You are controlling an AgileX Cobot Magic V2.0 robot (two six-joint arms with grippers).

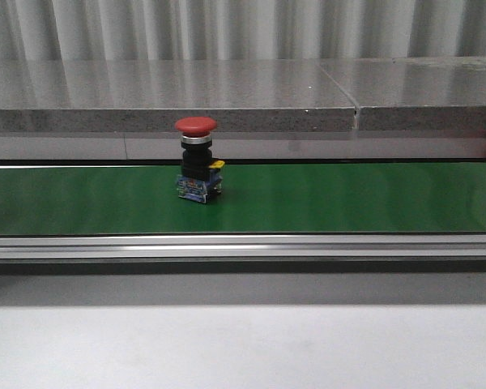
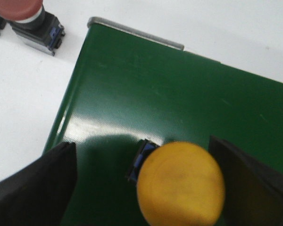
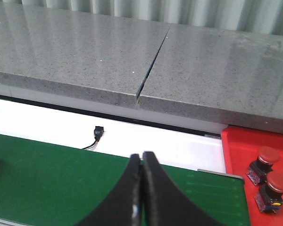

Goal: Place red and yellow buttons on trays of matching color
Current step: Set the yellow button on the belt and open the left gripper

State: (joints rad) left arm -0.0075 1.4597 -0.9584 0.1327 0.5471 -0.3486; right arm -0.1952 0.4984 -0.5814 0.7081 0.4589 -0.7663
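No legible markings are seen. A red-capped button [image 1: 196, 159] is stood upright on the green belt [image 1: 348, 198]. The left gripper [image 2: 144, 188] is spread around a yellow button [image 2: 180, 183]; the right gripper [image 3: 141, 188] is closed, empty.

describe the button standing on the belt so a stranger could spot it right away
Find the long green belt crossing the front view below the grey stone ledge. Left of its middle stands a single red button, upright on a black body, with nothing else near it.

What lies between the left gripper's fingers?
In the left wrist view, a yellow button sits between the open left gripper's fingers, over the green belt.
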